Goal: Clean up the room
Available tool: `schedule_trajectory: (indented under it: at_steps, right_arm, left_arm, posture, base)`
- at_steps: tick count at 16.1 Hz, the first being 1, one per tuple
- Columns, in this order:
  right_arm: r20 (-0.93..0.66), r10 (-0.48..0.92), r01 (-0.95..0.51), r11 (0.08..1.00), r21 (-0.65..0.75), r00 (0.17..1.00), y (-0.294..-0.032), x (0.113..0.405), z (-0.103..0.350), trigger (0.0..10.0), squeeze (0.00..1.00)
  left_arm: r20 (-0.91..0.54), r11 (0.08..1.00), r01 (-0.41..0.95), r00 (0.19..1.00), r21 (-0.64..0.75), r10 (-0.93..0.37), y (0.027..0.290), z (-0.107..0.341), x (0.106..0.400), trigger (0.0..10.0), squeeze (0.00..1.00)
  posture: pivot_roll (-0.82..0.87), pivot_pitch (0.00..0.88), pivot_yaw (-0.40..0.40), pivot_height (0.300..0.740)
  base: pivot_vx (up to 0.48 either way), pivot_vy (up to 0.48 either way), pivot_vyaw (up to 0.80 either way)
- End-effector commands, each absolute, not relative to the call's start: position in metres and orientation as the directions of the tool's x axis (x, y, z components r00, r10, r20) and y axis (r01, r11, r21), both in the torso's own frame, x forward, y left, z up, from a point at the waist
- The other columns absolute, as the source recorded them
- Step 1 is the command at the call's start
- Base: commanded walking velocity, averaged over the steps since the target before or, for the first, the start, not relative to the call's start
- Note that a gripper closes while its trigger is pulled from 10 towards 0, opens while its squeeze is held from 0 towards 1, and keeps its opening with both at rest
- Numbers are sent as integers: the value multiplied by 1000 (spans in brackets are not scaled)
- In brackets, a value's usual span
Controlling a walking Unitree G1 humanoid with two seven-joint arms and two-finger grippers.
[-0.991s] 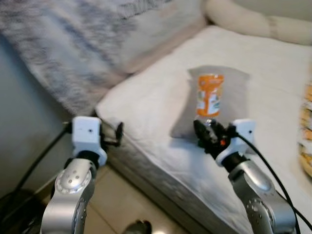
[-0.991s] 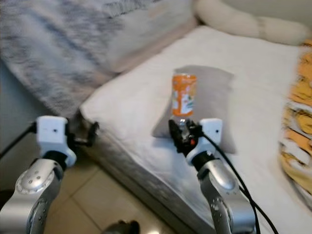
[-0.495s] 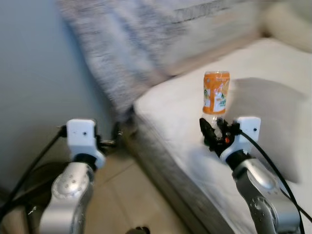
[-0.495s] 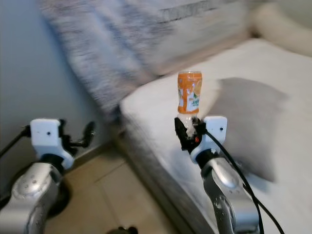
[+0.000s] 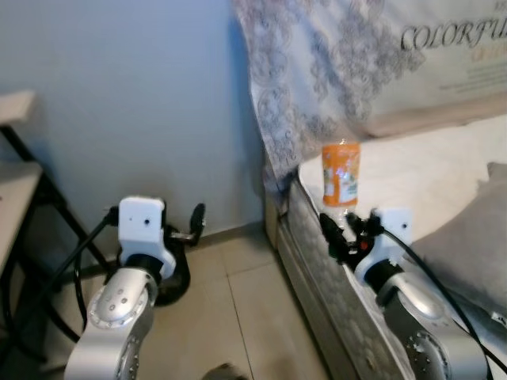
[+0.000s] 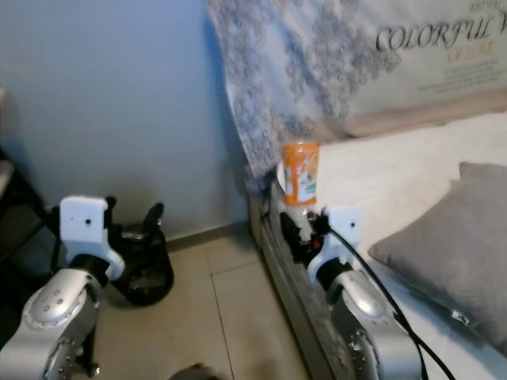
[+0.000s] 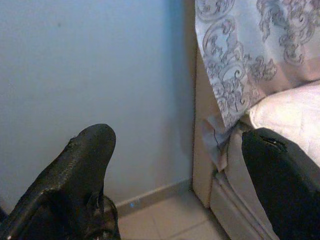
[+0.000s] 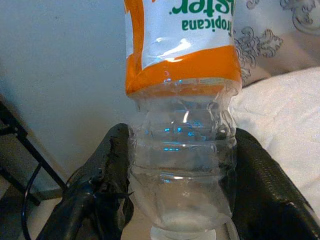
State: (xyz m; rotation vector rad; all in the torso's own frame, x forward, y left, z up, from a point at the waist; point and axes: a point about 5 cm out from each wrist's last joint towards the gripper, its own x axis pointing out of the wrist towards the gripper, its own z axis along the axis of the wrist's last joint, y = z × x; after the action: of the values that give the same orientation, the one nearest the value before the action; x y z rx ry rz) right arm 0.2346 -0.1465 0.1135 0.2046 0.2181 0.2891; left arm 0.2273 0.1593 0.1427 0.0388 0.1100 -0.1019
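Note:
An empty clear plastic bottle [image 5: 341, 174] with an orange label stands held upside down in my right gripper [image 5: 345, 229], which is shut on its clear lower part. In the right wrist view the bottle [image 8: 182, 130] sits squeezed between both black fingers [image 8: 107, 175]. It is held over the edge of the bed [image 5: 412, 170]. My left gripper [image 5: 196, 218] is open with nothing in it, raised in front of the blue-grey wall; its fingers [image 7: 80, 170] stand wide apart in the left wrist view.
A grey pillow [image 5: 475, 237] lies on the white bed at right. A patterned grey blanket [image 5: 333, 71] hangs over the headboard. Tiled floor [image 5: 238, 317] runs between the bed and the wall. A black frame and cables [image 5: 47, 237] stand at the left, with a dark round object [image 6: 146, 273] on the floor.
The camera has swung left, so the wall, floor and black frame come into view and the bed slides right. My right gripper keeps the bottle; both arms hold their pose.

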Motion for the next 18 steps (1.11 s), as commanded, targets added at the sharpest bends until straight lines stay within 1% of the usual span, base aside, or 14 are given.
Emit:
schedule_trajectory:
  at_steps: [1, 2, 4, 6, 7, 8, 10, 11, 12, 13, 14, 18]
  right_arm:
    - [-201, 314, -268, 937, 225, 928, -143, 235, 112, 10000, 0]
    - [-217, 309, -262, 940, 220, 926, -143, 235, 110, 10000, 0]
    - [-237, 277, -236, 953, 190, 931, -144, 237, 107, 10000, 0]
    - [-240, 297, -259, 949, 178, 924, -141, 238, 107, 10000, 0]
    - [-247, 277, -252, 959, 127, 929, -141, 240, 107, 10000, 0]
    - [-252, 277, -258, 960, 107, 927, -141, 240, 106, 10000, 0]
    - [-259, 304, -288, 953, 98, 917, -139, 240, 106, 10000, 0]
    - [-258, 304, -298, 953, 60, 917, -138, 240, 107, 10000, 0]
    - [-248, 327, -325, 944, 52, 912, -137, 240, 108, 10000, 0]
    - [-251, 322, -308, 947, 94, 913, -138, 240, 106, 10000, 0]
    - [-255, 342, -334, 940, 73, 905, -137, 238, 105, 10000, 0]
    - [-268, 369, -366, 928, 62, 890, -136, 238, 101, 10000, 0]
  left_arm:
    - [-113, 994, 100, 989, 39, -95, 161, 144, 229, 10000, 0]
    - [-113, 994, 99, 989, 39, -94, 162, 144, 230, 10000, 0]
    - [-112, 995, 95, 990, 36, -91, 162, 144, 230, 10000, 0]
    - [-114, 995, 93, 989, 30, -89, 162, 144, 230, 10000, 0]
    - [-115, 996, 90, 990, 25, -87, 162, 144, 229, 10000, 0]
    - [-116, 996, 89, 990, 24, -85, 162, 143, 229, 10000, 0]
    - [-116, 996, 82, 990, 22, -79, 163, 143, 229, 10000, 0]
    - [-116, 997, 76, 991, 22, -73, 164, 143, 228, 10000, 0]
    - [-117, 997, 74, 991, 22, -70, 164, 142, 228, 10000, 0]
    - [-118, 997, 73, 991, 25, -69, 163, 142, 227, 10000, 0]
    - [-121, 997, 72, 990, 26, -68, 163, 141, 226, 10000, 0]
    - [-126, 996, 80, 989, 32, -76, 162, 140, 226, 10000, 0]
  posture:
    - [-6, 0, 39, 740]
    - [-5, 0, 41, 740]
    - [-4, 0, 42, 740]
    - [-4, 0, 41, 740]
    - [-3, 0, 38, 740]
    - [-2, 0, 35, 740]
    - [0, 0, 29, 740]
    - [0, 0, 27, 740]
    - [3, 0, 22, 740]
    - [4, 0, 21, 740]
    - [6, 0, 19, 740]
    - [7, 0, 14, 740]
  base:
    - [289, 0, 800]
    - [292, 0, 800]
    - [309, 0, 0]
    - [341, 0, 0]
    - [360, 0, 0]
    - [375, 0, 0]
    - [377, 0, 0]
    - [382, 0, 0]
    - [379, 0, 0]
    - [382, 0, 0]
    - [375, 0, 0]
    - [379, 0, 714]
